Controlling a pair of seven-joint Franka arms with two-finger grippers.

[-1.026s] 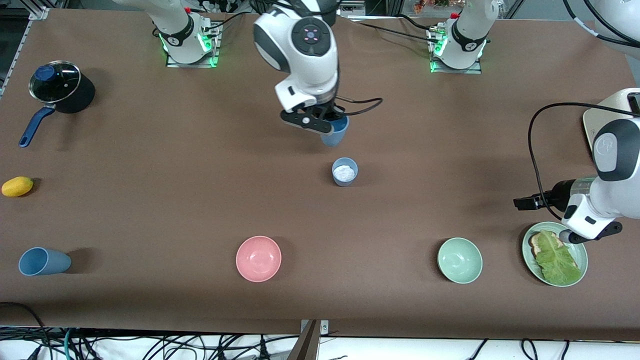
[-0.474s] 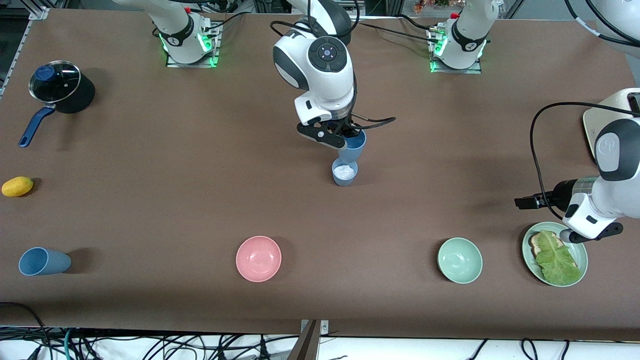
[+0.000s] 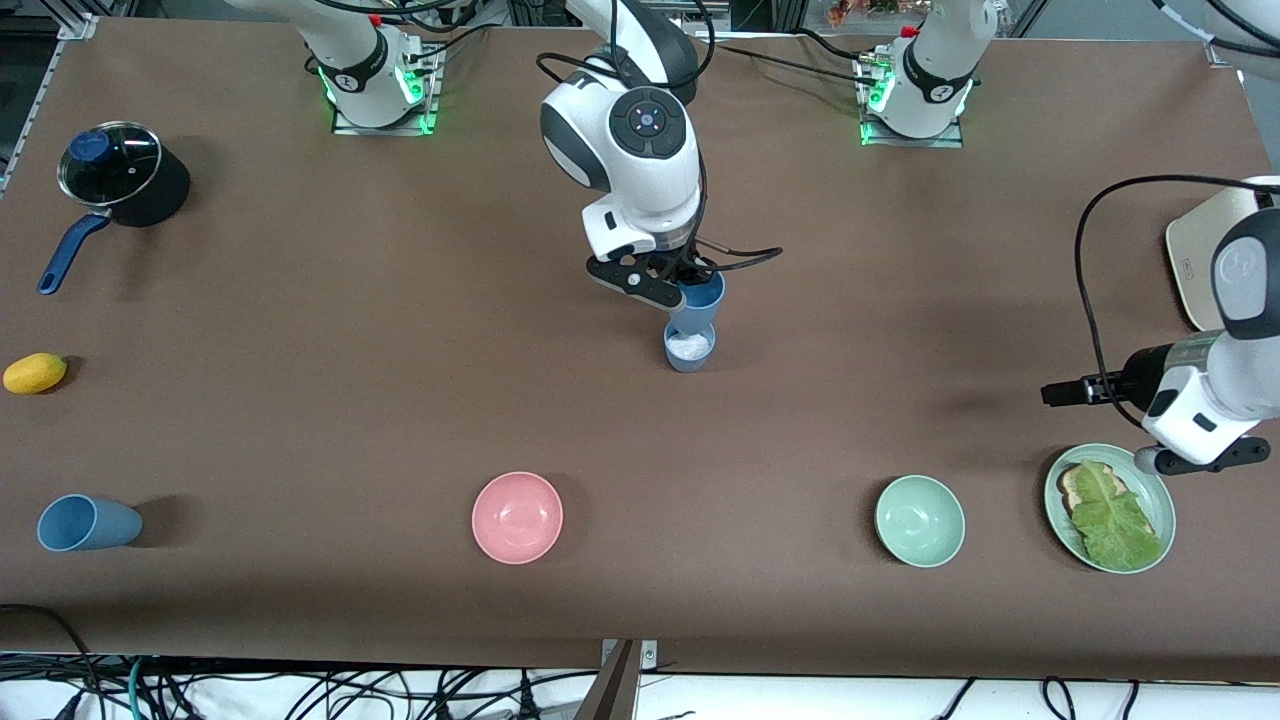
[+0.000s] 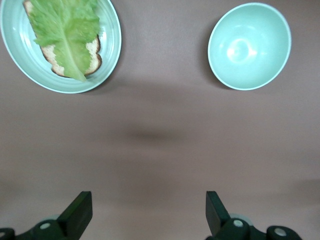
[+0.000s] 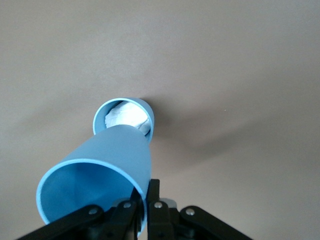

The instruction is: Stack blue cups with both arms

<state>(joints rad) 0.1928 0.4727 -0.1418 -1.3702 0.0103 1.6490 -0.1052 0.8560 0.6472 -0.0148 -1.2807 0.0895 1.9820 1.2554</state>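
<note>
1. Blue is the colour of the cup [image 3: 698,300] that the right gripper [image 3: 672,285] holds. Its fingers [image 5: 152,197] pinch the cup's rim, one inside and one outside. The cup hangs in the air, right over another cup.

2. That other cup is the standing blue cup [image 3: 689,349] in the middle of the table. It has something white and crumpled [image 5: 126,116] inside it. From the right wrist view, the held cup's bottom looks like it is at the standing cup's mouth, and I cannot tell if they touch.

3. A third blue cup [image 3: 85,523] lies on its side at the right arm's end of the table, near the front camera. It still has to be stacked.

4. The left gripper [image 4: 148,212] is rising with its fingers spread wide and holds nothing. It hangs over the bare table near the green plate with bread and lettuce [image 3: 1108,508]. The pale green bowl [image 3: 919,520] is near it too.

5. What could go wrong: the white stuff may stop the held cup from going all the way down. Then the cup could sit crooked and tip off when the fingers let go.

6. Also, if the held cup comes down a bit off to the side, it could knock the standing cup over.

7. A pink bowl [image 3: 517,517], a lemon [image 3: 35,372] and a black pot with a glass lid [image 3: 118,178] sit well apart from the cups.
</note>
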